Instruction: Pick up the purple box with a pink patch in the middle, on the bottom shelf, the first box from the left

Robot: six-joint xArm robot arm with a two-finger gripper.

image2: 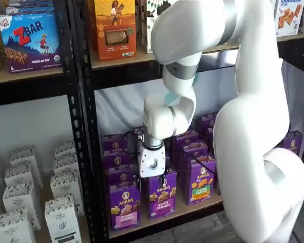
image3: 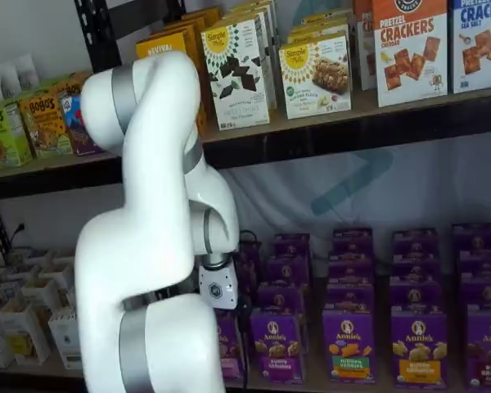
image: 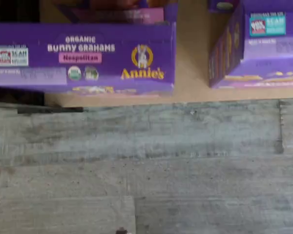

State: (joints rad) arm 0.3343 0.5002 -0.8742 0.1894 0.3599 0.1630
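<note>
The purple box is standing upright at the left end of the bottom shelf, front row, so it is reachable from above; the end effector is hanging above that row; its fingers are hidden, though presumably spread wide and holding nothing.

Tan bottom shelf in a black rack, carrying upright purple cartons in rows. Purple box at the front left edge, a second purple carton just beside it.
</note>
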